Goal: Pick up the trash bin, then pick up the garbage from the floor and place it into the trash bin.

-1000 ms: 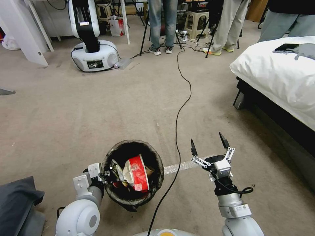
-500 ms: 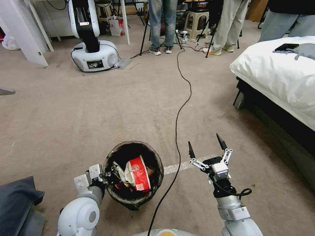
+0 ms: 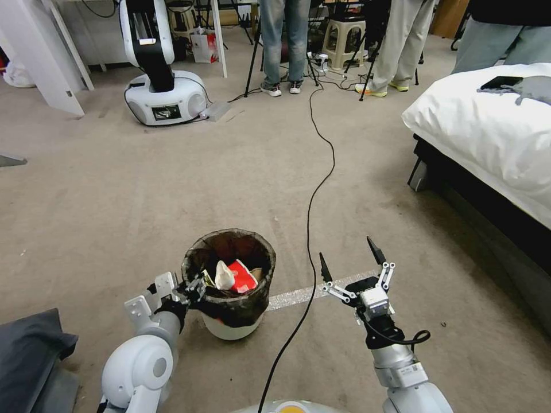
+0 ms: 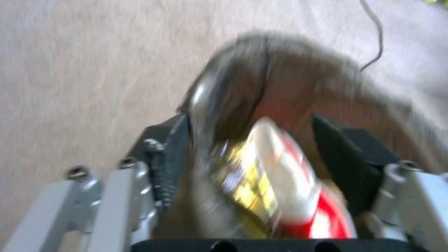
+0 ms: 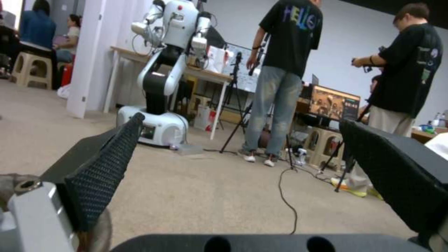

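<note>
The trash bin (image 3: pixel 232 321) stands upright on the carpet just ahead of me, its white base showing under the dark bag folded over the rim. Garbage lies inside: a crushed red-and-white cup (image 3: pixel 243 276) and a white tissue (image 3: pixel 223 276). My left gripper (image 3: pixel 194 285) is at the rim on the bin's left. In the left wrist view its fingers (image 4: pixel 170 154) stand apart astride the rim, with a cup (image 4: pixel 299 182) and a yellow wrapper (image 4: pixel 245 178) between them. My right gripper (image 3: pixel 345 252) hovers open and holds nothing, to the right of the bin.
A black cable (image 3: pixel 310 218) runs across the carpet between the bin and my right arm, crossing a silver tape strip (image 3: pixel 287 298). The bed (image 3: pixel 488 132) fills the right side. A dark clothing heap (image 3: pixel 28 355) lies at the lower left. Another robot (image 3: pixel 155 69) and standing people are at the back.
The bin, tilted toward me and raised a second ago, has swung upright and dropped lower. My right gripper has drifted left and back, still open.
</note>
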{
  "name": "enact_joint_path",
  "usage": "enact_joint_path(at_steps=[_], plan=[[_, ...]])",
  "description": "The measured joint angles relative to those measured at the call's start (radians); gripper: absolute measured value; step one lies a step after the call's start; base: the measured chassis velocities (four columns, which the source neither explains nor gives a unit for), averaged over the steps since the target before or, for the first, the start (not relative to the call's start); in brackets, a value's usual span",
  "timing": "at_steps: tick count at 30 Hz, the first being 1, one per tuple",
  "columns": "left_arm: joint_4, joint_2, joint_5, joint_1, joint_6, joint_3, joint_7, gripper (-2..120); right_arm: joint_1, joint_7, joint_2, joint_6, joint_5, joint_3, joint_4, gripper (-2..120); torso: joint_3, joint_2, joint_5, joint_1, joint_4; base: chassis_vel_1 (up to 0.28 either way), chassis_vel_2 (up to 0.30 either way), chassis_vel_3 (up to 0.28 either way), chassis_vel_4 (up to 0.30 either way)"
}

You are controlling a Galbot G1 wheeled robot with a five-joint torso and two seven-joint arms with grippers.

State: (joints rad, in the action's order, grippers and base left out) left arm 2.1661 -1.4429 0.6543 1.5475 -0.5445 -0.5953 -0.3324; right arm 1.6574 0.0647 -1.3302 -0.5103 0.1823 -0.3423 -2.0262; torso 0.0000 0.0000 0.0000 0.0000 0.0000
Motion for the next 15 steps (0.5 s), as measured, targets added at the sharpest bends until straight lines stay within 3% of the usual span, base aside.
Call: enact_joint_path(at_steps=[3,11,14,15], plan=[[0.02,0.0,-0.008,-0.004,0.016,0.002,0.005,82,0.001,-0.007,0.0,-0.006,0.009,0.006,0.005,100,0.0,0.0,0.0,0.0,0.0,0.0,0.0,0.0,0.0],[0.042,0.001,-0.017,-0.001,0.042,-0.003,0.011,103,0.005,-0.014,-0.003,-0.016,0.023,0.012,0.009,100,0.0,0.0,-0.0001,0.0,0.0,0.0,0.0,0.0,0.0],[0.065,-0.003,-0.09,0.028,0.134,0.011,0.042,109,0.008,-0.013,-0.007,-0.02,0.029,0.015,0.01,100,0.0,0.0,-0.0001,0.0,0.0,0.0,0.0,0.0,0.0],[0.065,-0.003,-0.09,0.028,0.134,0.011,0.042,109,0.008,-0.013,-0.007,-0.02,0.029,0.015,0.01,100,0.0,0.0,-0.0001,0.0,0.0,0.0,0.0,0.0,0.0]])
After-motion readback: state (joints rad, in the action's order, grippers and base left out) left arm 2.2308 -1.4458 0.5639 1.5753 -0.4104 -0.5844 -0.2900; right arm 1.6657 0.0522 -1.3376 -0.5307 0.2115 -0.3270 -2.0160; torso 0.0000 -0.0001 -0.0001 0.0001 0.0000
